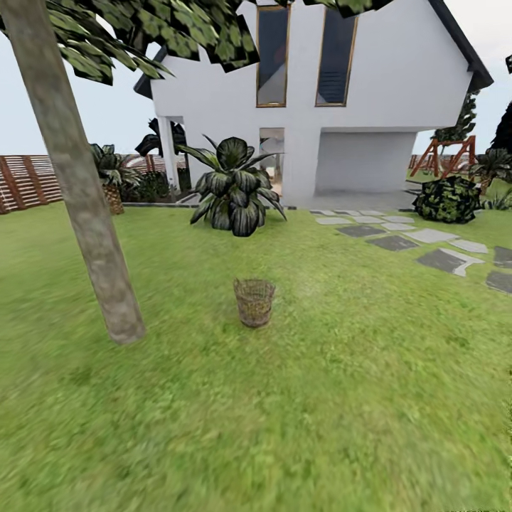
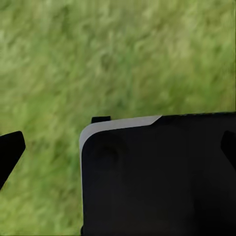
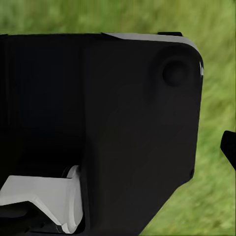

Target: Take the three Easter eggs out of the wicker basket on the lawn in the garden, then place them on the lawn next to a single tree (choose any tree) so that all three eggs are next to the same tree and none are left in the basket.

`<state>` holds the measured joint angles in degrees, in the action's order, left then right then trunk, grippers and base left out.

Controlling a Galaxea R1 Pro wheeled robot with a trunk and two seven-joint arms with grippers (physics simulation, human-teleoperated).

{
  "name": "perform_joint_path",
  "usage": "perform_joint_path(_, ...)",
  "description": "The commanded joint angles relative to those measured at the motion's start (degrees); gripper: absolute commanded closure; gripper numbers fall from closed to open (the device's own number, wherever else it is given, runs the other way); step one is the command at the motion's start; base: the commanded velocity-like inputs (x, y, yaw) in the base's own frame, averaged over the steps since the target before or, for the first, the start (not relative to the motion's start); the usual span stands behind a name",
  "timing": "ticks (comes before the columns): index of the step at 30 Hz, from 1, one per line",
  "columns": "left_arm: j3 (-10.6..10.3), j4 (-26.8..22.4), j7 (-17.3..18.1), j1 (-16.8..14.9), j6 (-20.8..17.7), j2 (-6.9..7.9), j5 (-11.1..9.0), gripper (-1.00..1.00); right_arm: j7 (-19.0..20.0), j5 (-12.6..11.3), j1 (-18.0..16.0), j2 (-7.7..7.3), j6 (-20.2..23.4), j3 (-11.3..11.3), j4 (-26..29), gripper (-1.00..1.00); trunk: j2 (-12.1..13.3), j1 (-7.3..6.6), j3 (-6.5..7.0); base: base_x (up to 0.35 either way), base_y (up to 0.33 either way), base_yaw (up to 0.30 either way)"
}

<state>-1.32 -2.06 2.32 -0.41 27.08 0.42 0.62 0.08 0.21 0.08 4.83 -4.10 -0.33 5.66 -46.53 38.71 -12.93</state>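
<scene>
Your wicker basket (image 1: 254, 301) sits at 12 o'clock, upright on the lawn (image 1: 355, 398); tree (image 1: 78, 185) at 10. Claw states: both open.

You have one wicker basket (image 1: 254, 301) on the lawn (image 1: 284, 398). You have one tree (image 1: 85, 206) beside it and one white house (image 1: 320, 99) behind.

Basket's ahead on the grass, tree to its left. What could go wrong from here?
1. The wicker basket stands free on the lawn; a base or arm bump on approach may tip it.
2. Its open weave and distance hide the contents, so the eggs cannot be confirmed yet.
3. The tree trunk leans close beside the basket, so the left arm may clip it.
</scene>
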Motion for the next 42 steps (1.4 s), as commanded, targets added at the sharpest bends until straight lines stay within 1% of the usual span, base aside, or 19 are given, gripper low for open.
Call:
perform_joint_path(1, -0.09, 0.03, 0.11, -0.03, 0.17, 0.02, 0.04, -1.0, 0.01, 0.01, 0.01, 0.01, -0.11, -0.05, 0.06, -1.0, -0.05, 0.04, -0.07, 0.261, 0.196, -0.252)
perform_joint_path(17, -0.09, 0.03, 0.07, -0.03, 0.17, 0.02, 0.03, -1.0, -0.04, 0.0, 0.01, 0.01, -0.11, -0.11, 0.06, -1.0, -0.05, 0.04, -0.07, 0.261, 0.196, -0.229)
perform_joint_path(34, -0.09, 0.03, 0.11, -0.03, 0.17, 0.02, 0.01, -1.0, 0.0, 0.02, 0.01, -0.06, -0.11, -0.05, 0.07, -1.0, -0.05, 0.04, -0.07, 0.261, 0.196, -0.029)
perform_joint_path(42, -0.09, 0.04, 0.07, -0.03, 0.17, 0.02, 0.05, -1.0, 0.01, 0.02, 0.01, -0.16, -0.11, -0.19, -0.04, -1.0, -0.05, 0.04, -0.07, 0.262, 0.194, -0.134)
